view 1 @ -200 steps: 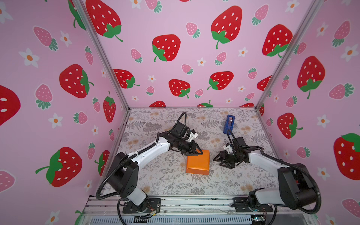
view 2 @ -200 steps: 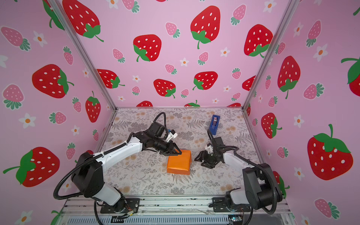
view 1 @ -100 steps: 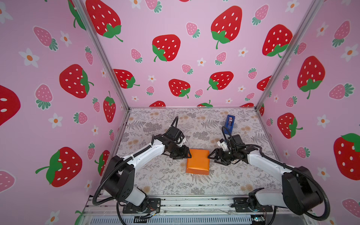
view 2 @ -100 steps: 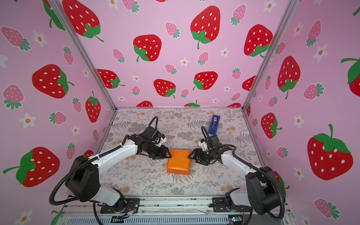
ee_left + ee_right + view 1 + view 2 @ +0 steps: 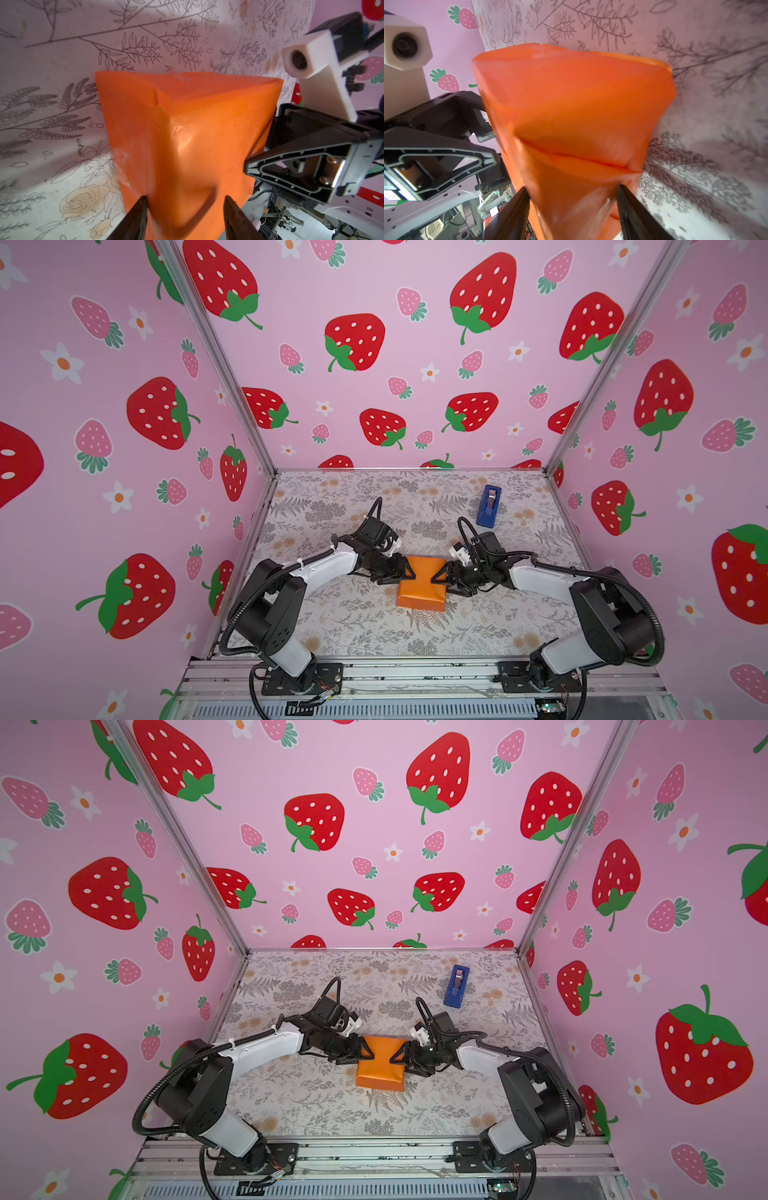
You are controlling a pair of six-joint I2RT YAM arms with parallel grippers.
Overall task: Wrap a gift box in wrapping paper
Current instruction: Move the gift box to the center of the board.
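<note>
Gift box, hidden inside wrapping paper (image 5: 422, 587), sits mid-counter (image 5: 332, 614). Left pincer (image 5: 405, 570) & right pincer (image 5: 438, 576) each pinch an opposite end flap, prob. to crease folds flat.

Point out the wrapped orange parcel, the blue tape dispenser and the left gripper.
wrapping paper (image 5: 422, 593), top view, parcel's upper face.
tape dispenser (image 5: 488, 507), top view, its blue body.
left gripper (image 5: 185, 209), left wrist view, between the fingertips straddling the parcel.

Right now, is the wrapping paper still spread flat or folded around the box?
Folded around it: the wrapping paper forms a closed orange parcel with creased flaps in both wrist views. No box surface shows.
</note>
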